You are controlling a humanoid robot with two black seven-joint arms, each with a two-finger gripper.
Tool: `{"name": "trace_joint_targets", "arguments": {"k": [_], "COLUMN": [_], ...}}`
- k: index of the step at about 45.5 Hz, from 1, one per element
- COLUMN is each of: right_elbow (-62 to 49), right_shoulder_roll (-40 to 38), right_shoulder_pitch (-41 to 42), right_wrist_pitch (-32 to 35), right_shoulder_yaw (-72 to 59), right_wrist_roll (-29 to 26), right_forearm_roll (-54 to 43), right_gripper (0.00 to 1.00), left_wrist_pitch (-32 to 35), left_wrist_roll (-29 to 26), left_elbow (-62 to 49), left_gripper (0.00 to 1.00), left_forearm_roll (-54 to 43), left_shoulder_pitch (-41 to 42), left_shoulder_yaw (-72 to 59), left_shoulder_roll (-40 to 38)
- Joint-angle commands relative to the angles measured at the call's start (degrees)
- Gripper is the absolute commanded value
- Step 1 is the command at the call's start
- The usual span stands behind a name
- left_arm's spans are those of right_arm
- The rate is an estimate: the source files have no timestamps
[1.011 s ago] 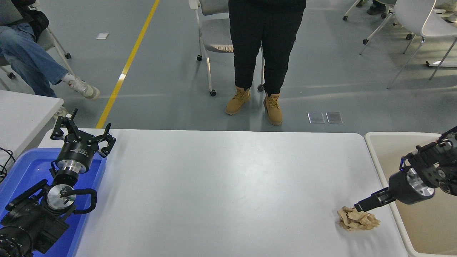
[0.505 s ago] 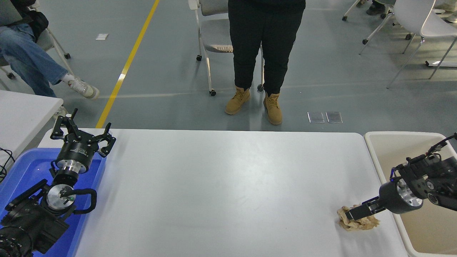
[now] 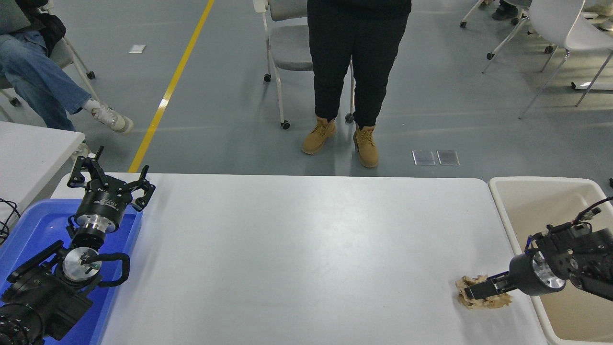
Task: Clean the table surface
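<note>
- From the head view, the table surface is stretching wide and white across the lower half of the scene, glossy under the room lights.
- The right arm is reaching in from the right edge, low over the table's near right corner, and the right gripper is lying right on top of a crumpled tan paper wad.
- Its dark fingers are looking drawn together and pressing into the wad, though I cannot tell for sure whether they are actually pinching the paper.
- The wad is sitting on the white top, just beside the beige bin that is butting up against the table's right end.
- Over at the lower left, the left arm is sitting parked above a blue tray, and the left gripper is pointing away from me with its fingers spread apart, gripping nothing.
- Beyond the far edge, a person in black trousers and tan boots is standing facing the table, with a grey chair right behind.
- Off to the far left, another person in blue jeans is sitting with one white shoe stretched out.
</note>
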Motion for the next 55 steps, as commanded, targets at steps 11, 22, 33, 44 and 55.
{"name": "trace_joint_targets", "arguments": {"k": [11,22,33,44,55], "right_elbow": [-0.7,-1.6,-1.8,-2.0,-17.7], "right_shoulder_roll": [2.6,2.4,1.1,-0.1,0.6], "right_shoulder_pitch": [-2.8,0.1,4.7,10.1,11.9], "right_wrist_pitch": [-1.8,-1.8,-1.7,-1.0,-0.6], "right_shoulder_yaw": [0.1,0.3,5.1,18.8,21.4], "right_wrist_roll": [1.5,6.4,8.2,10.5,9.5], "right_forearm_roll": [0.1,0.3,6.9,20.4,37.5], "right_gripper": [0.46,0.0,0.0,0.0,0.0], "left_wrist_pitch": [0.0,0.0,0.0,0.0,0.0], "left_wrist_roll": [0.0,0.0,0.0,0.0,0.0], "left_elbow": [-0.1,-0.1,0.0,-0.1,0.0], "left_gripper": [1.0,1.0,1.0,1.0,1.0], "left_forearm_roll": [0.0,0.0,0.0,0.0,0.0], "left_shoulder_pitch": [0.0,0.0,0.0,0.0,0.0], "left_shoulder_yaw": [0.0,0.0,0.0,0.0,0.0], "left_shoulder_roll": [0.0,0.0,0.0,0.0,0.0]}}
